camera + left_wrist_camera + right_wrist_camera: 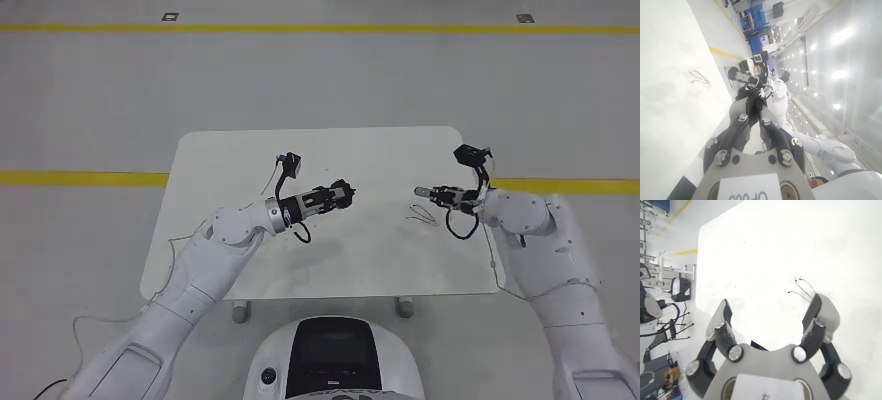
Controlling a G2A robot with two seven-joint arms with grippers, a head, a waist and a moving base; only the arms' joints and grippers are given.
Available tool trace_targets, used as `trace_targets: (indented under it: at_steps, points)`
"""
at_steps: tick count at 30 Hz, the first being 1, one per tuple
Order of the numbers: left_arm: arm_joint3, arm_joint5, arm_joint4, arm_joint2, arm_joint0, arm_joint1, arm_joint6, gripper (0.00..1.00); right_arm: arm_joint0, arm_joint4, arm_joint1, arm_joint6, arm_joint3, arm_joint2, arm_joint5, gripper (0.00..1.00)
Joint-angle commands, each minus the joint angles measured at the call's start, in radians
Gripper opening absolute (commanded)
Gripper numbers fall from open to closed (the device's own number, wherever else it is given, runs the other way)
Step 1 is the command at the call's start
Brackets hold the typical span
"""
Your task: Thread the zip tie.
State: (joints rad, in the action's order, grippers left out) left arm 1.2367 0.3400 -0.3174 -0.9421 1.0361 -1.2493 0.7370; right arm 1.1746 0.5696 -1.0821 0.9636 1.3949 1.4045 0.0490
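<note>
Pale floor (320, 90) surrounds the white table (250, 170) I work at. Near the middle of the top view my two arms face each other over the tabletop, with a gap between them. My left gripper (345, 191) sits just left of the frame's centre, its fingers pressed together. I see a black bundle caught between them. My right gripper (428, 192) sits right of centre, and its wrist view shows the fingers (814, 306) spread wide with nothing between them.

The zip ties (425, 213) lie flat on the table as a few thin dark strands, just below my right gripper in the top view. Seen from my right wrist, they pass behind one fingertip. I cannot tell whether it touches them.

As I read it, threading has not begun and the step in hand is picking up one tie. The next move calls for lowering my right gripper until a single strand lies between the pads, then closing on that one alone, since the strands lie close together. A thin strand on a smooth top may well slip out. My left gripper would then have to open and take the other end, so the tail can be fed through the head.
</note>
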Motion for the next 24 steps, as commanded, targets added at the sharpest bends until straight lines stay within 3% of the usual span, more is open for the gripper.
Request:
trace_targets:
  at_steps: [1,10,14,16,24]
  points:
    - [0.0,0.0,0.0,0.0,0.0,0.0,0.0,0.0,-0.01,0.033,0.004,0.019,0.006,0.0,0.009,1.0]
    - [0.0,0.0,0.0,0.0,0.0,0.0,0.0,0.0,-0.14,0.244,0.012,0.171,-0.045,-0.11,0.133,1.0]
    - [0.0,0.0,0.0,0.0,0.0,0.0,0.0,0.0,-0.191,0.258,0.007,0.208,-0.083,-0.166,0.21,1.0]
    - [0.0,0.0,0.0,0.0,0.0,0.0,0.0,0.0,-0.209,0.242,0.003,0.234,-0.103,-0.201,0.276,1.0]
    - [0.0,0.0,0.0,0.0,0.0,0.0,0.0,0.0,-0.216,0.238,0.002,0.233,-0.116,-0.206,0.277,1.0]
